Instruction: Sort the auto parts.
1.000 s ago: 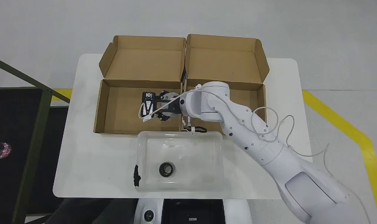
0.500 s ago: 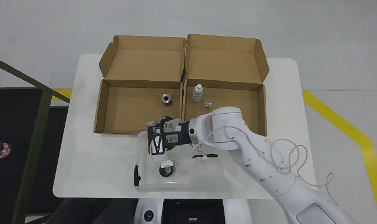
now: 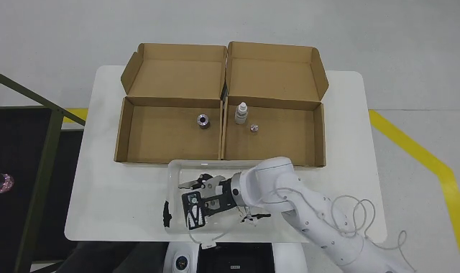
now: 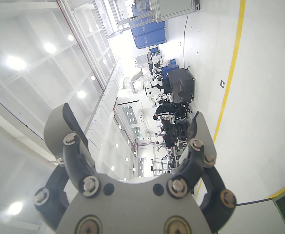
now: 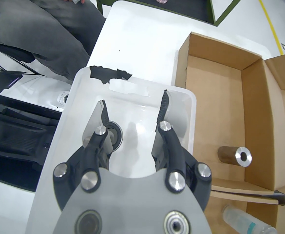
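Note:
My right gripper (image 3: 189, 208) (image 5: 133, 98) is open, well above the clear plastic bin (image 3: 260, 174) (image 5: 189, 122). A black ring with a metal centre (image 5: 116, 135) lies on the bin floor, partly hidden behind one finger. A metal cylinder (image 3: 202, 120) (image 5: 234, 155) lies in the left cardboard box (image 3: 144, 138) (image 5: 217, 86). The right cardboard box (image 3: 291, 140) holds a small clear bottle (image 3: 242, 113) (image 5: 242, 220) and a small metal part (image 3: 253, 128). My left gripper (image 4: 132, 113) is open and empty, pointing out across the hall, tilted slightly up.
Both boxes have their lids standing open at the far side. Black tape (image 3: 166, 214) (image 5: 108, 74) is stuck on the bin's left rim. The bin sits at the white table's (image 3: 100, 172) near edge. A green frame (image 5: 213, 13) stands beyond the table's left side.
The right gripper has left the left box, where the metal cylinder now lies, and has come back and down to well above the clear bin and the black ring.

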